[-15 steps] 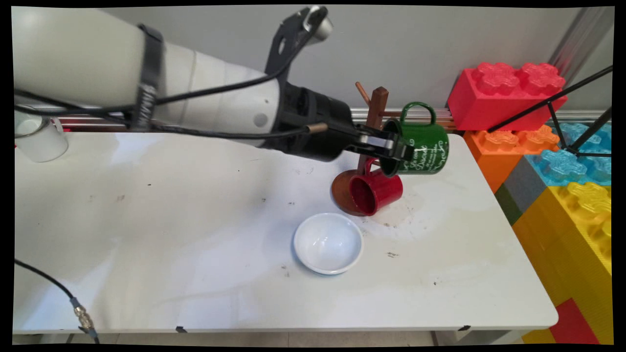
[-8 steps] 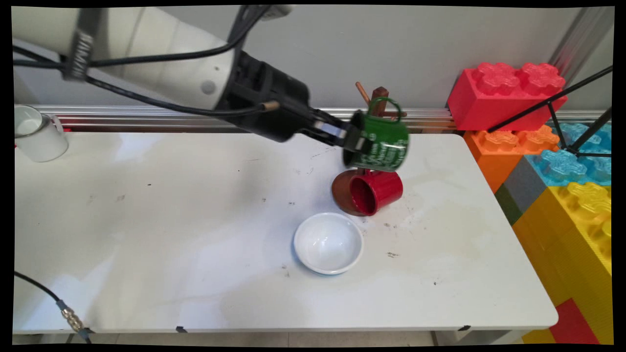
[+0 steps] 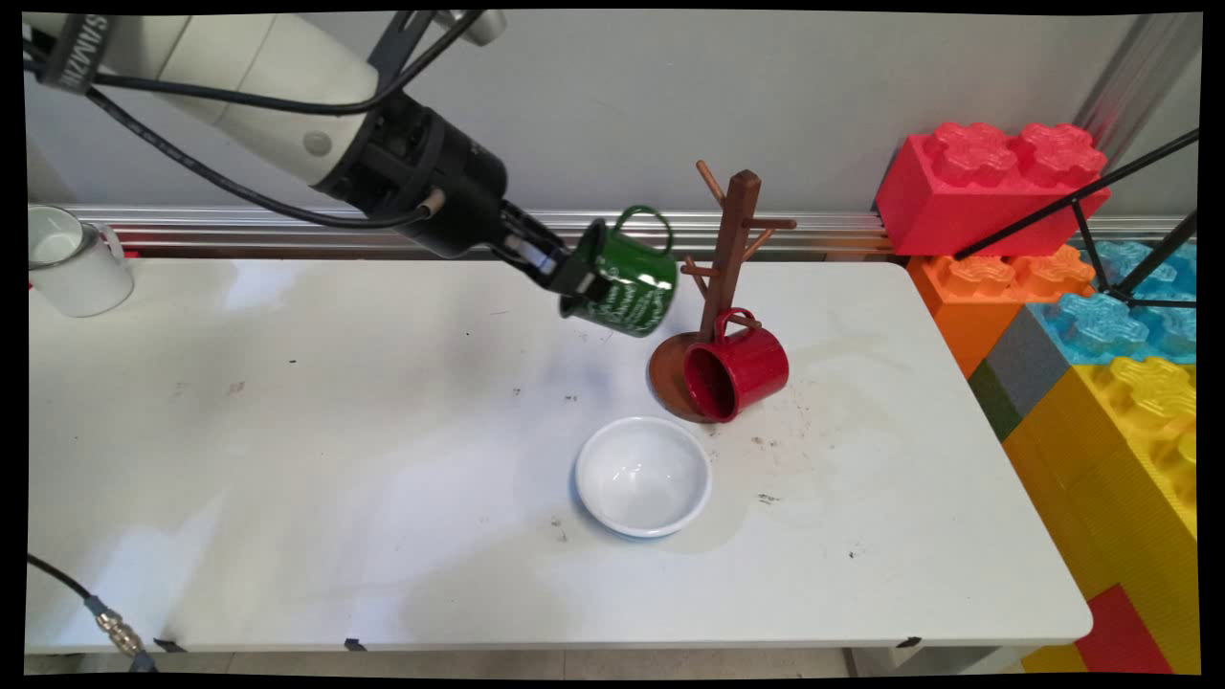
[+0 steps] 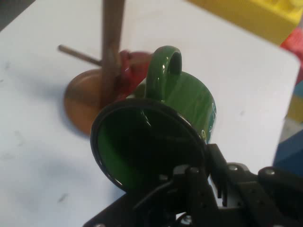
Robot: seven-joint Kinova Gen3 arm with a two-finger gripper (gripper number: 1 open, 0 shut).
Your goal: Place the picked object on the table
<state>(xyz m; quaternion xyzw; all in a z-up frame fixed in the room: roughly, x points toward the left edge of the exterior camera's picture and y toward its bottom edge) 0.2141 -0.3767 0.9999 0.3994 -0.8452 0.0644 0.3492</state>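
Note:
My gripper [image 3: 572, 275] is shut on the rim of a green mug [image 3: 627, 280] with white lettering, held on its side in the air, handle up, mouth toward the arm. In the hand view the green mug [image 4: 177, 101] fills the middle, one finger inside its dark mouth and one outside at the gripper [image 4: 208, 163]. Just right of the mug stands a brown wooden mug tree [image 3: 729, 251] on a round base. A red mug [image 3: 739, 371] hangs from a low peg of the tree. The tree [image 4: 111, 52] and the red mug [image 4: 130, 66] show behind the green one.
A white bowl [image 3: 642, 476] sits on the table in front of the tree. A white mug [image 3: 72, 260] stands at the far left edge. Large red, orange, blue and yellow toy blocks [image 3: 995, 187] are stacked past the table's right side, with black tripod legs [image 3: 1120, 206] before them.
The gripper has carried the green mug leftward, from the right of the tree across its front to its left. The red mug and bowl have not moved.

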